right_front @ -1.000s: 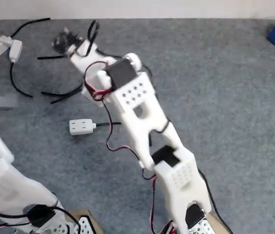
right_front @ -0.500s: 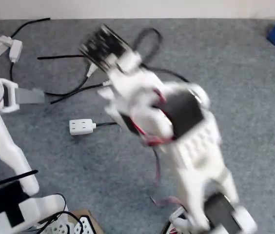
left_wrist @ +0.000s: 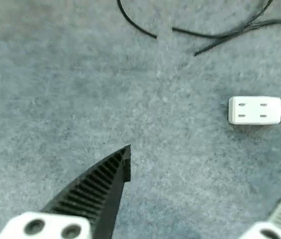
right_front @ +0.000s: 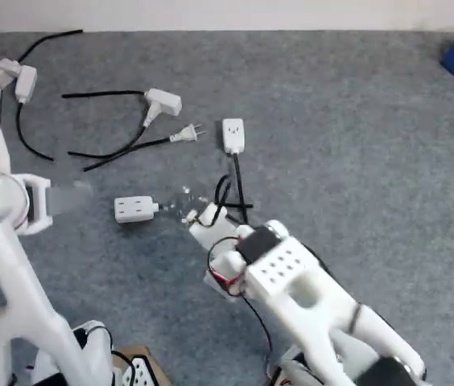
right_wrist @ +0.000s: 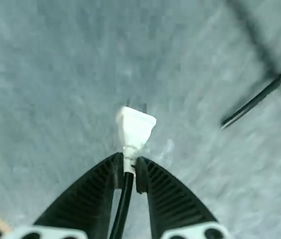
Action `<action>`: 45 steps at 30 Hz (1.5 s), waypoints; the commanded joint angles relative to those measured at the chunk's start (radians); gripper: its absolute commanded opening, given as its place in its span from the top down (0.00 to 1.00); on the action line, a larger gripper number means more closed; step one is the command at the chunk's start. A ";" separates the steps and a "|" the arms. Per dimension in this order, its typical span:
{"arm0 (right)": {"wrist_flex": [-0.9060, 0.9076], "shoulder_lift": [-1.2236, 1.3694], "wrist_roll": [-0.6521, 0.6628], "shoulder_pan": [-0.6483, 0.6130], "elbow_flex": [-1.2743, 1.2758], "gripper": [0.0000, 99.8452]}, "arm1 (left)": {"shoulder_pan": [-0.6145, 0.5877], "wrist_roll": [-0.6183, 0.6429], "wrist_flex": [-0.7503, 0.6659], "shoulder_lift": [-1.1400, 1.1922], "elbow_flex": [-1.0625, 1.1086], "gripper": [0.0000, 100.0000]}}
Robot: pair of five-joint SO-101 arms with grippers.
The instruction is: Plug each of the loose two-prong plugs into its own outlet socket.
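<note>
Right gripper (right_wrist: 126, 168) is clamped on the cord (right_wrist: 122, 201) just behind a plug (right_wrist: 135, 126), near the socket (right_front: 136, 209). The socket's slots face up, so tip the prongs down over one pair and press straight. Left gripper (left_wrist: 200, 199), wide open and empty, hovers near the socket and could brace it.

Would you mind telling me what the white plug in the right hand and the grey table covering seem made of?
White two-prong plug: apparently smooth moulded plastic, by its even, slightly glossy faces. Grey table covering: probably felt or short-pile carpet, by its fuzzy mottled texture.
</note>
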 commanded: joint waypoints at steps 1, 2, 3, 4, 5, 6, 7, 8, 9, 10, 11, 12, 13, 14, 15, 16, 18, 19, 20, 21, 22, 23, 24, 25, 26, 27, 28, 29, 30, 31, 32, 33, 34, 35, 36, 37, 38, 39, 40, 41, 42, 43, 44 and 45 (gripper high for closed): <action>-0.015 0.096 0.012 0.008 0.001 0.99 | -0.068 -0.037 -0.034 -0.048 0.051 0.54; -0.015 0.111 0.012 0.005 0.001 0.99 | -0.084 -0.038 -0.058 -0.048 0.062 0.54; -0.015 0.122 0.012 0.002 -0.001 0.99 | -0.099 -0.038 -0.084 -0.047 0.071 0.54; -0.015 0.128 0.012 -0.001 -0.001 0.99 | -0.110 -0.038 -0.104 -0.047 0.082 0.54; -0.013 0.133 0.012 -0.002 -0.001 0.99 | -0.116 -0.038 -0.120 -0.047 0.090 0.54; -0.005 0.137 0.012 -0.002 -0.001 0.99 | -0.120 -0.038 -0.129 -0.047 0.097 0.54; 0.016 0.139 0.014 -0.002 0.005 0.99 | -0.128 -0.038 -0.133 -0.047 0.105 0.54; 0.038 0.137 0.017 -0.005 0.008 0.99 | -0.140 -0.038 -0.143 -0.047 0.114 0.54; 0.056 0.136 0.018 -0.005 0.010 0.99 | -0.154 -0.038 -0.157 -0.047 0.128 0.54; 0.065 0.136 0.018 -0.001 0.012 0.99 | -0.165 -0.038 -0.178 -0.047 0.142 0.54; 0.068 0.134 0.018 0.001 0.012 0.99 | -0.176 -0.038 -0.201 -0.047 0.154 0.54; 0.068 0.133 0.018 -0.001 0.012 0.99 | -0.186 -0.038 -0.222 -0.047 0.173 0.54; 0.068 0.133 0.018 -0.005 0.010 0.99 | -0.196 -0.038 -0.242 -0.047 0.193 0.54; 0.068 0.136 0.018 -0.013 0.010 0.99 | -0.202 -0.038 -0.264 -0.047 0.209 0.54; 0.070 0.136 0.018 -0.025 0.010 0.99 | -0.208 -0.038 -0.287 -0.047 0.228 0.54; 0.073 0.136 0.018 -0.036 0.015 0.99 | -0.219 -0.038 -0.311 -0.047 0.246 0.54; 0.061 0.136 0.020 -0.041 0.044 0.99 | -0.243 -0.038 -0.364 -0.047 0.272 0.54; 0.050 0.137 0.020 -0.041 0.058 0.97 | -0.257 -0.038 -0.388 -0.047 0.283 0.54; 0.044 0.137 0.021 -0.041 0.067 0.95 | -0.271 -0.040 -0.410 -0.047 0.294 0.54; 0.036 0.137 0.032 -0.041 0.076 0.92 | -0.282 -0.040 -0.430 -0.047 0.305 0.54; 0.036 0.137 0.052 -0.041 0.082 0.89 | -0.294 -0.049 -0.445 -0.047 0.317 0.54; 0.035 0.137 0.068 -0.038 0.087 0.86 | -0.305 -0.063 -0.460 -0.047 0.331 0.54; 0.035 0.137 0.077 -0.038 0.088 0.83 | -0.317 -0.071 -0.477 -0.047 0.348 0.54; 0.030 0.137 0.078 -0.038 0.087 0.81 | -0.331 -0.071 -0.500 -0.047 0.371 0.54; 0.018 0.133 0.078 -0.036 0.087 0.80 | -0.346 -0.071 -0.531 -0.047 0.398 0.54; 0.013 0.133 0.080 -0.036 0.084 0.79 | -0.357 -0.071 -0.565 -0.047 0.426 0.54; 0.013 0.134 0.080 -0.036 0.082 0.79 | -0.367 -0.071 -0.598 -0.047 0.452 0.54; 0.012 0.136 0.077 -0.036 0.079 0.79 | -0.378 -0.072 -0.629 -0.047 0.478 0.54; 0.004 0.134 0.075 -0.036 0.068 0.79 | -0.390 -0.074 -0.658 -0.047 0.501 0.54; -0.001 0.136 0.075 -0.036 0.064 0.79 | -0.403 -0.074 -0.684 -0.047 0.521 0.54; -0.012 0.137 0.077 -0.036 0.059 0.79 | -0.415 -0.074 -0.706 -0.047 0.541 0.54; -0.027 0.137 0.078 -0.036 0.059 0.79 | -0.426 -0.075 -0.726 -0.047 0.558 0.54; -0.042 0.137 0.081 -0.036 0.059 0.79 | -0.432 -0.075 -0.743 -0.047 0.576 0.54; -0.059 0.139 0.081 -0.035 0.061 0.79 | -0.435 -0.075 -0.755 -0.047 0.595 0.54; -0.070 0.139 0.081 -0.025 0.061 0.79 | -0.435 -0.091 -0.766 -0.047 0.613 0.54; -0.079 0.139 0.083 -0.013 0.061 0.79 | -0.433 -0.121 -0.773 -0.047 0.631 0.54; -0.082 0.139 0.091 -0.002 0.061 0.79 | -0.432 -0.146 -0.779 -0.047 0.648 0.54; -0.091 0.139 0.124 0.010 0.062 0.79 | -0.432 -0.160 -0.783 -0.047 0.661 0.54; -0.096 0.139 0.150 0.027 0.062 0.79 | -0.435 -0.163 -0.792 -0.047 0.671 0.54; -0.097 0.139 0.167 0.045 0.062 0.79 | -0.435 -0.164 -0.804 -0.047 0.677 0.54; -0.097 0.139 0.178 0.064 0.062 0.79 | -0.437 -0.164 -0.813 -0.047 0.680 0.54; -0.099 0.139 0.189 0.081 0.062 0.79 | -0.437 -0.166 -0.819 -0.047 0.685 0.54; -0.099 0.139 0.207 0.094 0.062 0.79 | -0.437 -0.166 -0.819 -0.047 0.687 0.54; -0.099 0.139 0.226 0.107 0.062 0.79 | -0.437 -0.166 -0.819 -0.047 0.687 0.54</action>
